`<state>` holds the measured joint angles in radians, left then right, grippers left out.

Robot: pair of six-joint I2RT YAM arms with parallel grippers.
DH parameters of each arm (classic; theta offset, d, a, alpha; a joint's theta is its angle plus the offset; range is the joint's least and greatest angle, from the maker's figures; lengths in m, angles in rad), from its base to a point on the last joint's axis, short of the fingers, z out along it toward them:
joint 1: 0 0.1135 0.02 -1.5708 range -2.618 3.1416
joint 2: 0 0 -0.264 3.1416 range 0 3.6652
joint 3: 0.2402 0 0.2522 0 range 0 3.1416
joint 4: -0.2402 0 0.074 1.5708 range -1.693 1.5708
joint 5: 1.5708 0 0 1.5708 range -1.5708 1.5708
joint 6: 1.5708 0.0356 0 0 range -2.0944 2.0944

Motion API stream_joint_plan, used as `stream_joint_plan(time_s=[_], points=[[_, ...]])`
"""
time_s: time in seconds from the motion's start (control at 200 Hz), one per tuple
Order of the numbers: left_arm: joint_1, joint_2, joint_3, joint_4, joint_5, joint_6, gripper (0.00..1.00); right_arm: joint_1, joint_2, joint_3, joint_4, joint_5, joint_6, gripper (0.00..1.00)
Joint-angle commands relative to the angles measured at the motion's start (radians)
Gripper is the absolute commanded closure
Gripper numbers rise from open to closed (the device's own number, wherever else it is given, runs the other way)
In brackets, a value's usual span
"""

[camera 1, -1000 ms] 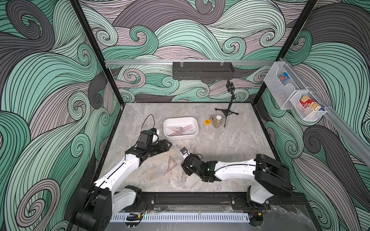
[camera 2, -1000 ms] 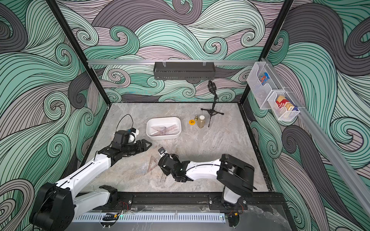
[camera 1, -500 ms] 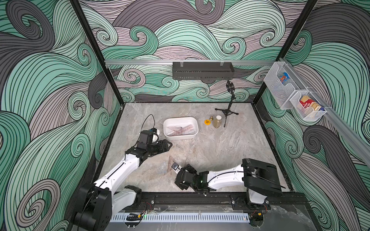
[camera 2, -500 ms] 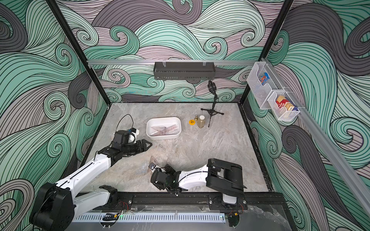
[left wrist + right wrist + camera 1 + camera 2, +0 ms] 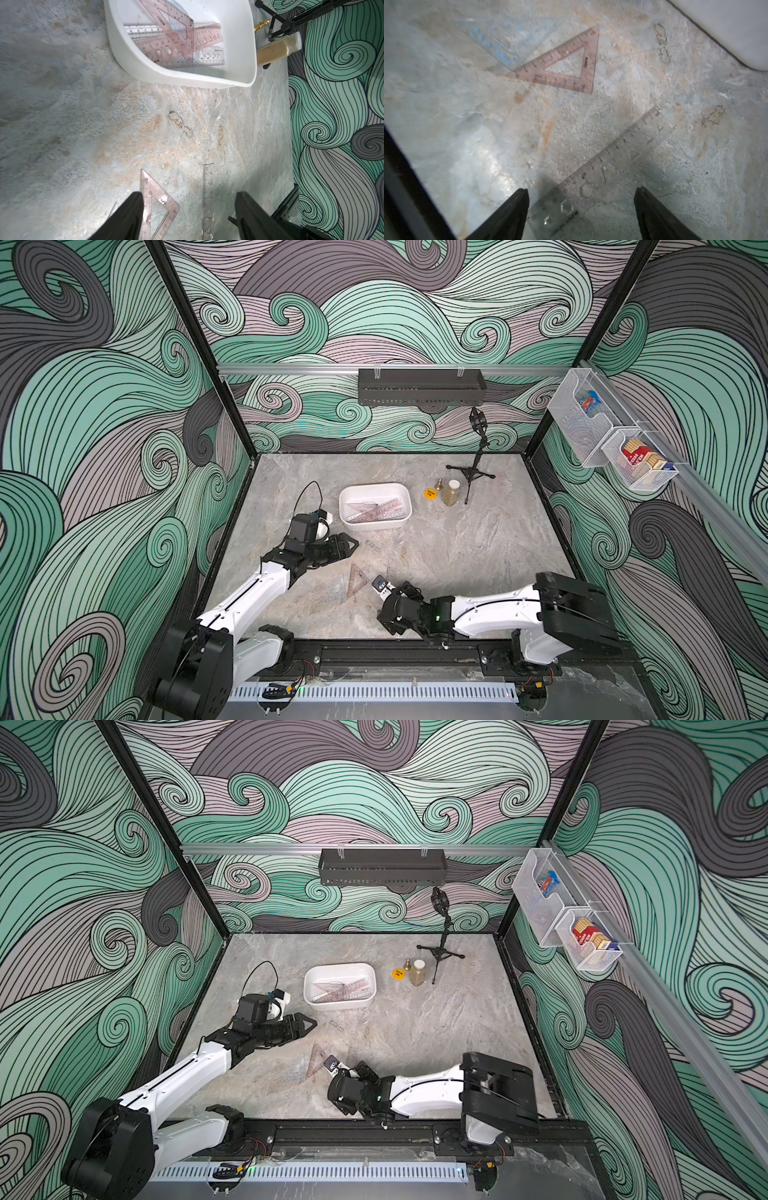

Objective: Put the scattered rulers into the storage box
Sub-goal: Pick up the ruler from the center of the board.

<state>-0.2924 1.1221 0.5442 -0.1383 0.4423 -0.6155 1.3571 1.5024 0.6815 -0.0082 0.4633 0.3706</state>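
The white storage box (image 5: 374,486) stands mid-table and holds several rulers (image 5: 376,510), pinkish and clear, also plain in the left wrist view (image 5: 176,41). On the table in front of it lie a pinkish triangle (image 5: 357,580), a faint bluish triangle (image 5: 500,41) beside it, and a clear straight ruler (image 5: 612,158). My right gripper (image 5: 581,190) is open low over the near end of the clear ruler, touching nothing. My left gripper (image 5: 188,193) is open above the table left of the box; the pinkish triangle (image 5: 145,187) and clear ruler (image 5: 207,197) show below its jaws.
Right of the box stand a yellow disc (image 5: 430,493), a small brass bell (image 5: 437,483), a capped bottle (image 5: 451,493) and a black tripod stand (image 5: 473,472). A dark tray (image 5: 419,391) hangs on the back wall, wire baskets (image 5: 615,439) on the right wall.
The right arm drew back from mid-table toward the front edge, then shifted a little right. The left arm stayed in place with its jaws slightly narrower.
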Motion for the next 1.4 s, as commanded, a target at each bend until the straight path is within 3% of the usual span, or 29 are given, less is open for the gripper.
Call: stream_joint_plan(time_s=[0.0,0.19,0.245,0.38,0.715,1.396], points=[[-0.053,-0.007,-0.051,0.073,0.059,-0.056,0.34,-0.06,-0.202,-0.068,0.146,-0.147,0.067,0.22],[-0.245,0.041,-0.135,0.276,0.061,-0.156,0.57,-0.376,-0.362,-0.343,0.464,-0.481,0.222,0.48],[-0.277,0.086,-0.127,0.313,0.08,-0.161,0.67,-0.449,-0.373,-0.397,0.535,-0.549,0.256,0.51],[-0.348,0.174,-0.094,0.369,0.087,-0.167,0.76,-0.55,-0.316,-0.441,0.597,-0.645,0.277,0.58],[-0.409,0.331,-0.028,0.352,0.061,-0.13,0.83,-0.599,-0.078,-0.403,0.711,-0.788,0.305,0.64],[-0.402,0.456,0.02,0.288,0.006,-0.05,0.82,-0.602,0.029,-0.361,0.751,-0.864,0.33,0.62]])
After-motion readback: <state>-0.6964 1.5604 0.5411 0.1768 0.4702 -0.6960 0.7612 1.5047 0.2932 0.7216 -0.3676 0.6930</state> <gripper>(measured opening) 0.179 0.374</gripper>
